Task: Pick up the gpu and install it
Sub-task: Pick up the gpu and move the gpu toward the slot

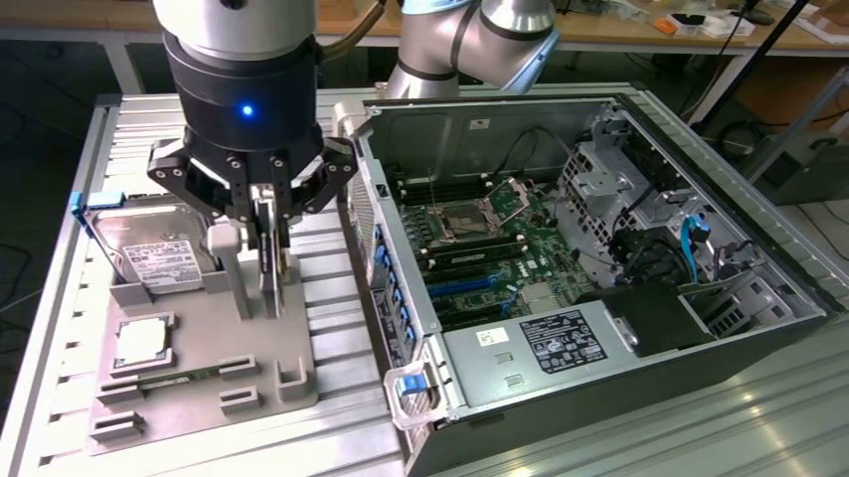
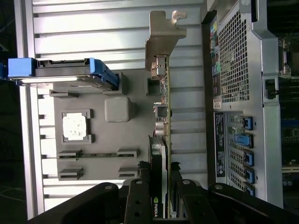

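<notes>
"Two white labels stand out in the exterior view. Can you read either?"

"No. The one on the hard drive (image 1: pixel 159 260) and the one on the power supply (image 1: pixel 558 338) both carry print too small to make out."

"Where does the drive sit?"

"In a slot at the far end of the grey tray (image 1: pixel 265 383), on the exterior view's left. A square processor (image 1: pixel 143 340) lies in its own pocket nearer the camera. A narrow memory stick (image 1: pixel 179 376) lies in a groove just beside that."

"And the gpu?"

"The gpu (image 1: pixel 273 283) hangs on edge above the tray beside a grey post. The gripper (image 1: pixel 268 234) is down over its top, clamped on both faces. The computer case (image 1: pixel 464 134) lies open on the exterior view's right, just beside the tray, with its motherboard (image 1: pixel 491 248) facing up."

"What does the wrist view add?"

"The card runs edge-on away from the camera, with its silvery bracket (image 2: pixel 163 42) at the end away from the gripper. The black fingers (image 2: pixel 138 196) press it from either side. Between them, on the card's dark cooler, there is a small green logo (image 2: pixel 155 205), and the wording reads NVIDIA."

"Anything else with writing?"

"A sticker strip (image 2: pixel 214 46) on the rear of the case, coloured but illegible, next to a perforated grille (image 2: pixel 231 60). Blue tabs (image 2: pixel 243 140) line the expansion slots below it. The drive shows blue side rails (image 2: pixel 100 70)."
</notes>
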Motion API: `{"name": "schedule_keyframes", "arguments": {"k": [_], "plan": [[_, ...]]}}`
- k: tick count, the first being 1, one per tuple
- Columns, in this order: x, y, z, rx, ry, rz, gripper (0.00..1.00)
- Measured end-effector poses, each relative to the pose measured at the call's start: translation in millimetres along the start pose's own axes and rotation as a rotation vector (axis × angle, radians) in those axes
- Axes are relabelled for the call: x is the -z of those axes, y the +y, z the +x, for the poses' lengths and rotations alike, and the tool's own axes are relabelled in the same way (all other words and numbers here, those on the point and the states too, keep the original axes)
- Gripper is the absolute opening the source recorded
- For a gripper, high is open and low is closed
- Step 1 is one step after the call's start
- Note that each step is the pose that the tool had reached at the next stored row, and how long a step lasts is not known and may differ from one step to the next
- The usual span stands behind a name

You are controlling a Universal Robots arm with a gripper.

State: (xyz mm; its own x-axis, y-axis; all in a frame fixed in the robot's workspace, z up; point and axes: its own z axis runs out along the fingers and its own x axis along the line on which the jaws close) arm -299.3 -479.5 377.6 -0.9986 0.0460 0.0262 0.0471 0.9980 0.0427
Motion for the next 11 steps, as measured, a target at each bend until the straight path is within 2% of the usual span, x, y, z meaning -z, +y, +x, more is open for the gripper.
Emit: {"name": "schedule_keyframes", "arguments": {"k": [11], "plan": [[8.2, 0.4, 0.2, 0.000, 0.0000, 0.0000, 0.27]]}}
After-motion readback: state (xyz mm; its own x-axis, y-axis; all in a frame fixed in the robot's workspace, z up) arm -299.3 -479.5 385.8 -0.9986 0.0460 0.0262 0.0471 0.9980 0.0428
